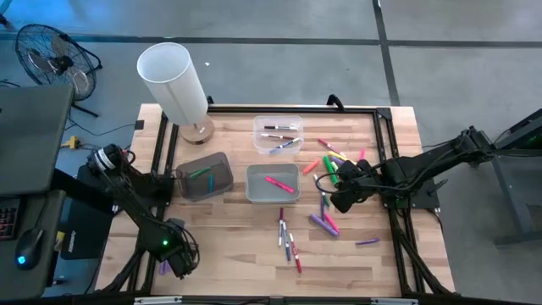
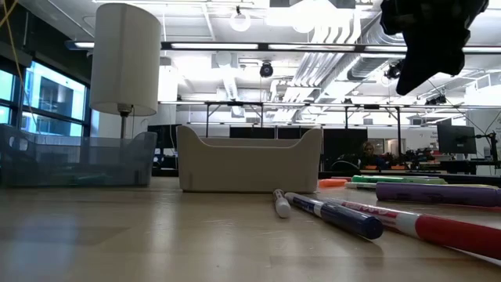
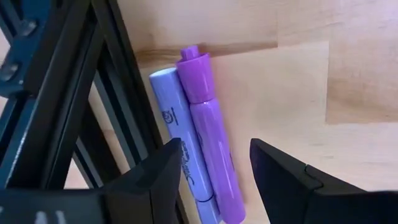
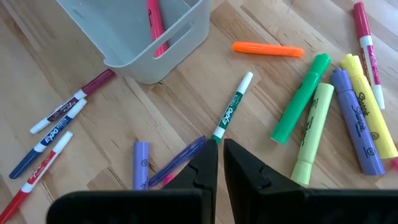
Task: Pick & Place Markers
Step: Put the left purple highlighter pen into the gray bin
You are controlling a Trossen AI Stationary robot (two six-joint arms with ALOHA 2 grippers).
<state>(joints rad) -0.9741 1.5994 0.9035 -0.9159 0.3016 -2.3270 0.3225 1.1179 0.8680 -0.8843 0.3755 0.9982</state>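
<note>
The left gripper hangs low at the table's near-left corner, its dark fingers spread apart on either side of a purple highlighter that lies flat on the wood, touching a lavender marker pressed against the black frame rail; neither finger touches them as far as I can see. Over on the right side, the right gripper hovers above the scattered markers with its fingers pressed nearly together and nothing between them. Just beyond its tips lies a white marker with a green cap, then a bright green highlighter, a pale yellow one and an orange one. The pale grey plastic bin nearby holds a pink marker.
</note>
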